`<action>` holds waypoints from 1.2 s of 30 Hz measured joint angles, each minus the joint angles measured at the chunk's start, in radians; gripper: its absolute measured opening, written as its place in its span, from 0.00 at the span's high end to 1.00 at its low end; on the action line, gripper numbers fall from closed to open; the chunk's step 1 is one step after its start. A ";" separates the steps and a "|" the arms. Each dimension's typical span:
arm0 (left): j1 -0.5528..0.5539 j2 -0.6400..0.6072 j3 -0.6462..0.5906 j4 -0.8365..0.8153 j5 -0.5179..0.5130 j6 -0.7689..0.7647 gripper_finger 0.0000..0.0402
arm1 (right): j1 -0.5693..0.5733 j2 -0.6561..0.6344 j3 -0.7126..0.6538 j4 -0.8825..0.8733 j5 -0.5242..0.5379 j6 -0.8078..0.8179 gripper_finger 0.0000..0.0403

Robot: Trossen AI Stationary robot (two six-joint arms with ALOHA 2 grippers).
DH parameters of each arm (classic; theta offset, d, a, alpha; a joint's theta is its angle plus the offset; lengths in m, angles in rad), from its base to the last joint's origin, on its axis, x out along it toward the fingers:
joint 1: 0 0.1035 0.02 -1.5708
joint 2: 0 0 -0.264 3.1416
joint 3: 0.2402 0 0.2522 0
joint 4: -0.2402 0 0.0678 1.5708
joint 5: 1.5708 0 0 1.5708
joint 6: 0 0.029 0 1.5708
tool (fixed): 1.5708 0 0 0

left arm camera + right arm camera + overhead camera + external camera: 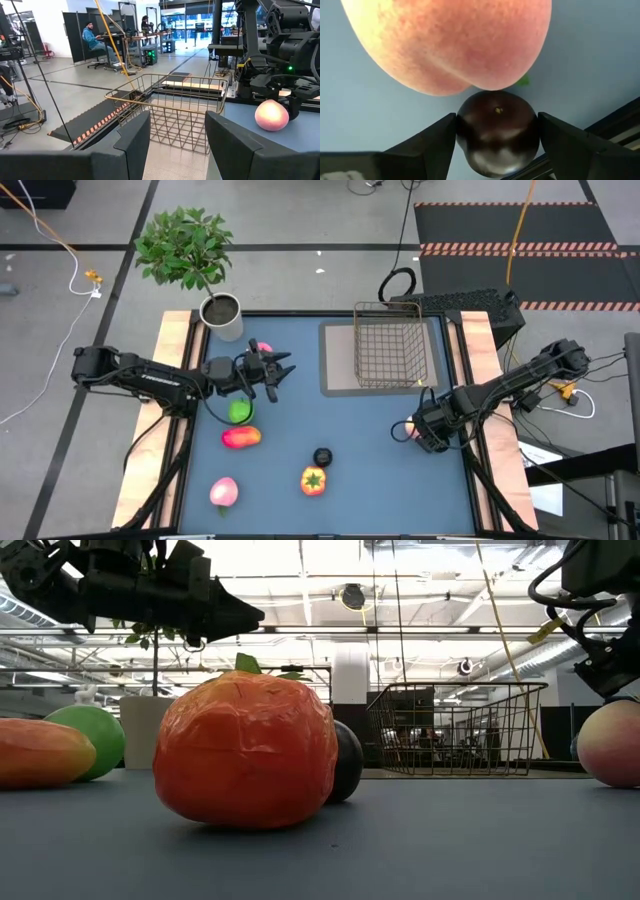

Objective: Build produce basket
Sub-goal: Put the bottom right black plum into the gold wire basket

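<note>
Two grippers: right gripper (497,137) clamping dark ball (498,131) beside peach (450,42); left gripper (176,137) hovering open, empty, facing basket (172,107).

arms: two, dark matte black, jointed segments | left gripper (283,370): two broad, flat black fingers (134,141) with angled edges | right gripper (497,135): same black wedge-shaped fingers | right arm: small green indicator light on housing, black cables looped along links
</note>
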 joint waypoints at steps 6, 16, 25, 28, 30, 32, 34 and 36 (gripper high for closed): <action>0.000 0.000 0.000 0.000 0.000 0.023 0.52 | 0.000 0.000 0.001 -0.004 0.037 -0.026 0.36; 0.000 0.000 0.000 -0.007 0.000 0.034 0.52 | 0.000 0.000 0.001 -0.003 0.059 -0.026 0.36; 0.000 0.000 0.000 -0.007 0.000 0.042 0.52 | 0.000 -0.001 0.001 -0.009 0.079 -0.033 0.36; 0.000 0.000 0.000 -0.006 0.000 0.046 0.52 | 0.003 -0.001 0.001 -0.009 0.101 -0.026 0.36; 0.000 0.000 0.000 -0.007 0.000 0.046 0.52 | 0.004 0.000 0.001 -0.009 0.101 -0.025 0.36; 0.000 0.000 0.000 -0.011 0.000 0.046 0.52 | 0.005 0.000 0.001 -0.009 0.099 -0.016 0.36; 0.000 0.000 0.000 -0.012 0.000 0.045 0.52 | 0.004 0.000 0.001 -0.009 0.087 -0.003 0.36; 0.000 0.000 0.000 -0.012 0.000 0.040 0.52 | 0.004 0.000 0.001 -0.006 0.078 0.001 0.36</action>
